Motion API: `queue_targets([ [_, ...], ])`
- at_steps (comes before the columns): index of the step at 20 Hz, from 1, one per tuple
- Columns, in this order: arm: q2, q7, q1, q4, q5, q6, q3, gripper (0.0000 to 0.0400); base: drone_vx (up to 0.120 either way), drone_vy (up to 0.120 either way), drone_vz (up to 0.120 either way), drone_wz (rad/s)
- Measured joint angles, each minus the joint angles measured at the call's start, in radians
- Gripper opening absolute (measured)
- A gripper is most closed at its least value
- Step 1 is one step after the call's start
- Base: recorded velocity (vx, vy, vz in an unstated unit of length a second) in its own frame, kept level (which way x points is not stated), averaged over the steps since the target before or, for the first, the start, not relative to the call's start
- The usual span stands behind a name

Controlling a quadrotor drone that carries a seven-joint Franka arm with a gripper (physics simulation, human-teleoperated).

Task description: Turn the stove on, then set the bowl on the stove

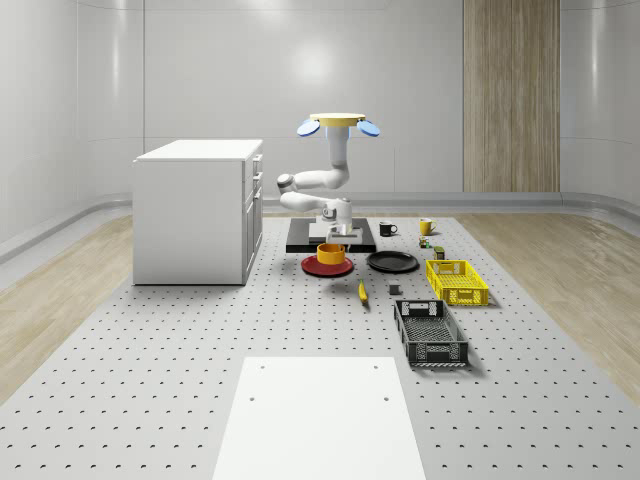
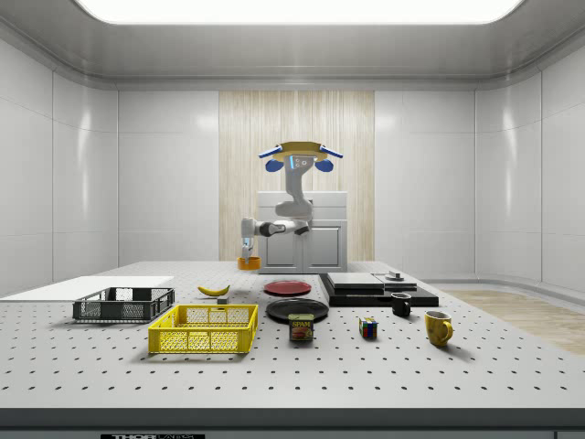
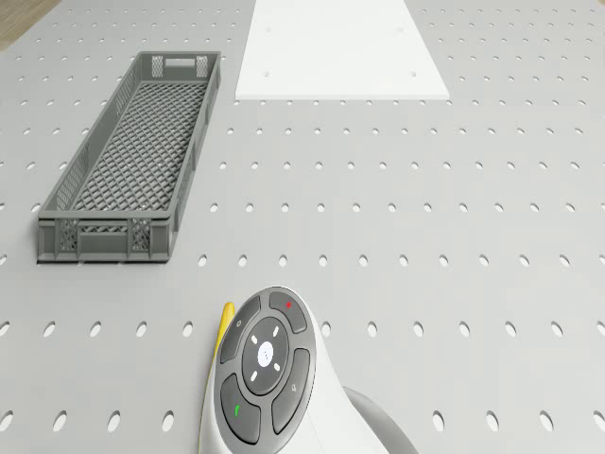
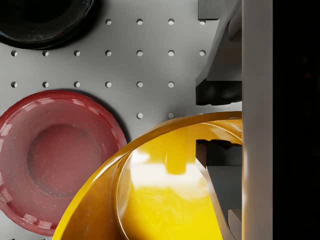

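The drone (image 1: 337,122) hovers above the table near the black stove (image 1: 300,238), beside the white cabinet. Its arm bends down to the gripper (image 1: 338,236), which is shut on the rim of the orange bowl (image 1: 331,253). The bowl hangs in front of the red plate and the stove. In the wrist view one finger (image 4: 217,92) presses outside the bowl's (image 4: 165,200) rim and the other sits inside it; the gripper (image 4: 220,122) straddles the rim. From the side, the bowl (image 2: 248,262) hangs clear of the table, left of the stove (image 2: 375,289).
White cabinet (image 1: 195,210) stands at the whole-scene view's left. A black plate (image 1: 392,262), yellow crate (image 1: 456,281), grey crate (image 1: 429,333), banana (image 1: 363,291) and two mugs (image 1: 387,229) lie to the right. A white sheet (image 1: 318,420) lies in front.
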Motion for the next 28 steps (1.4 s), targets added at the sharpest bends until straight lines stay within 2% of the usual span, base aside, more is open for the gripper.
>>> queue_targets([
  [7, 0.004, -0.002, 0.002, 0.000, -0.002, -0.004, -0.001, 0.0100, -0.120, 0.034, 0.000, 0.000],
  [28, 0.013, -0.006, 0.008, -0.001, -0.007, -0.013, -0.003, 0.0100, -0.120, 0.000, 0.000, 0.000],
])
